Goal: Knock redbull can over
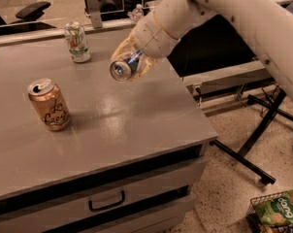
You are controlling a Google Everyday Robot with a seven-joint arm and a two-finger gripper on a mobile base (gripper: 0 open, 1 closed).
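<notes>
Three cans: orange can (49, 106) and green can (77, 42) upright on the counter (137, 125). The redbull can (123, 68) is sideways above it, top pointing front-left, gripper (130, 64) fingers (120, 49) clamped round it.

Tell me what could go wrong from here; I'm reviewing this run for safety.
1. The hand grips the redbull can sideways, seemingly off the table. If it is dropped, the can may roll off the near right edge onto the floor.
2. The green can stands close by on the left; a swing that way could topple it.
</notes>
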